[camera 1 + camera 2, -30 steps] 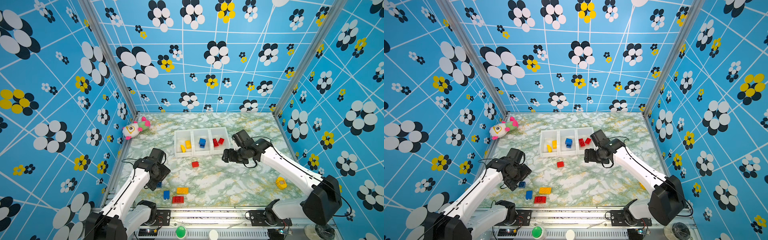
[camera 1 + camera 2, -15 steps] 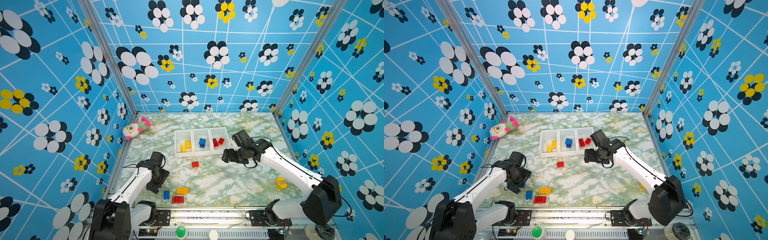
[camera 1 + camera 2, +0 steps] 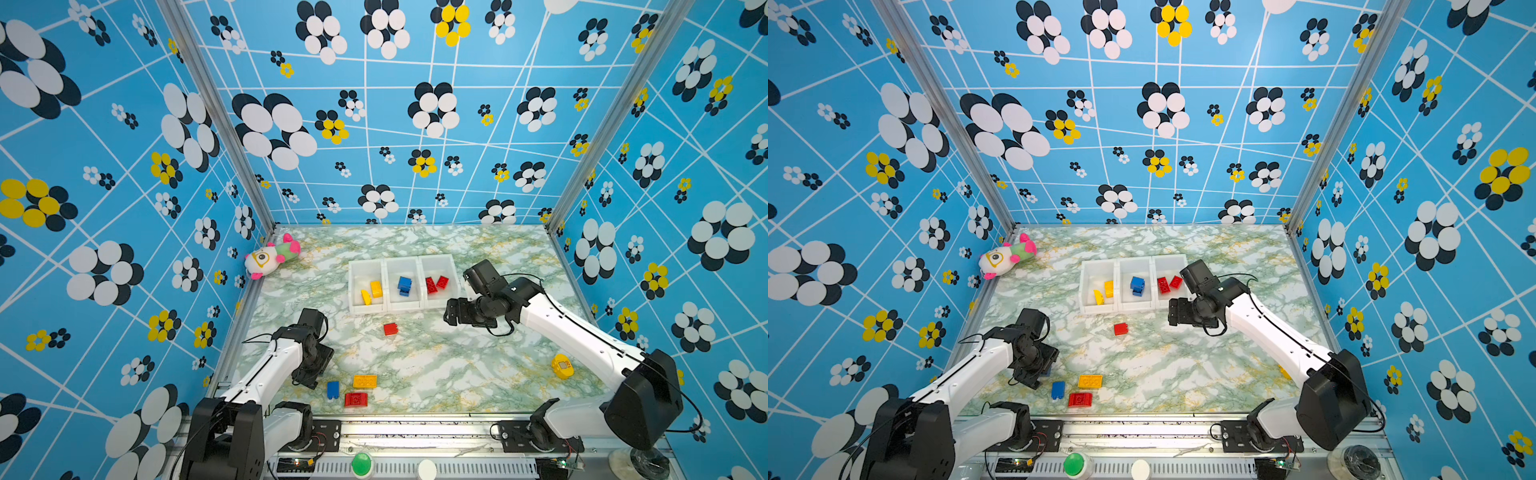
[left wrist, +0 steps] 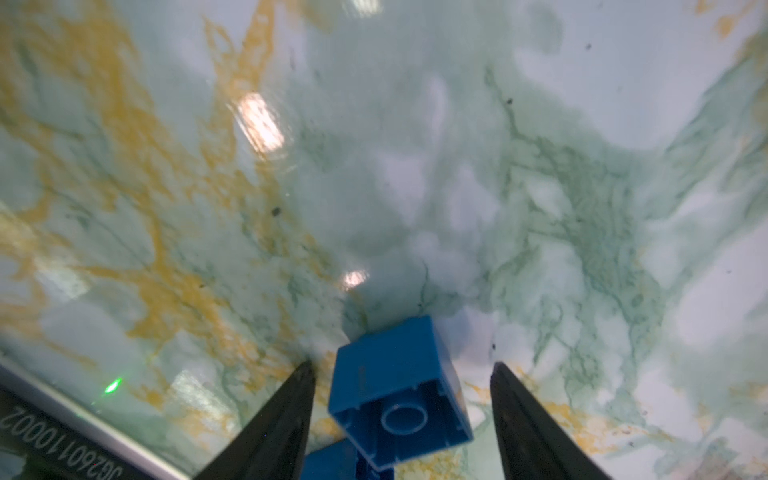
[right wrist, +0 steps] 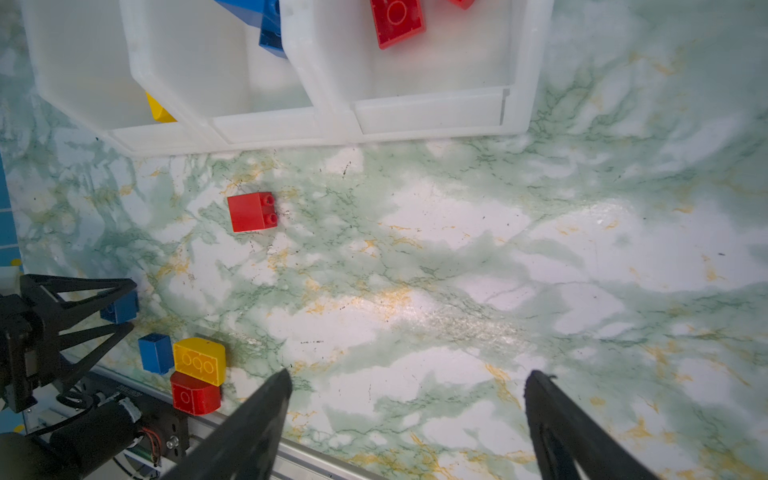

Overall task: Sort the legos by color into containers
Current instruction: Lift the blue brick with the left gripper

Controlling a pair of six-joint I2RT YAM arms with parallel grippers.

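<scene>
Left gripper (image 4: 401,368): jaws apart, straddling blue brick (image 4: 395,390); seemingly no contact yet.
Blue brick: on its side, hollow toward wrist, well before containers (image 3: 405,307), leftward.
Containers: yellow legos (image 3: 371,291), blue legos (image 3: 404,284), red legos (image 3: 436,284).
Right gripper (image 5: 409,376): jaws wide, empty, just before containers' red end.

Marble table (image 3: 436,365) carries containers (image 3: 403,307), scattered legos (image 3: 365,381) and a plush toy (image 3: 270,258).
</scene>
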